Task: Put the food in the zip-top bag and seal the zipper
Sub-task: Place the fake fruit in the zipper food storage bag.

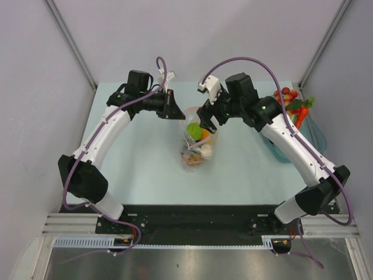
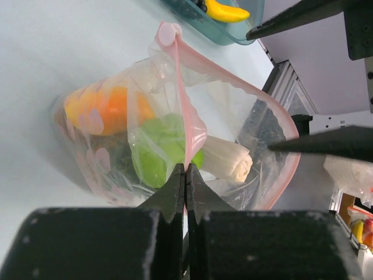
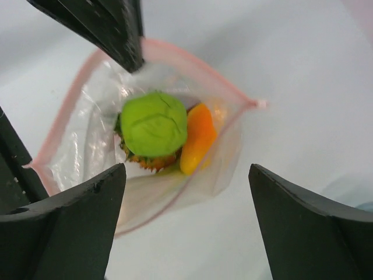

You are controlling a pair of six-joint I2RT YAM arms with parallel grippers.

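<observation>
The clear zip-top bag [image 1: 195,157] stands at mid-table with its mouth open. Inside it lie a green ball [image 3: 154,123], an orange piece [image 3: 198,140] and a pale stalk [image 2: 228,158]. My left gripper [image 2: 185,170] is shut on the bag's pink zipper strip [image 2: 180,87] and holds that edge up; it shows in the top view [image 1: 178,113] at the bag's far left. My right gripper [image 3: 186,216] is open and empty, just above the bag's mouth, and shows in the top view [image 1: 207,122] too.
A teal bowl [image 1: 318,139] stands at the right table edge with strawberries [image 1: 285,93] and a carrot [image 1: 301,115]. A banana [image 2: 226,11] lies in the bowl. Grey walls close in the table on both sides.
</observation>
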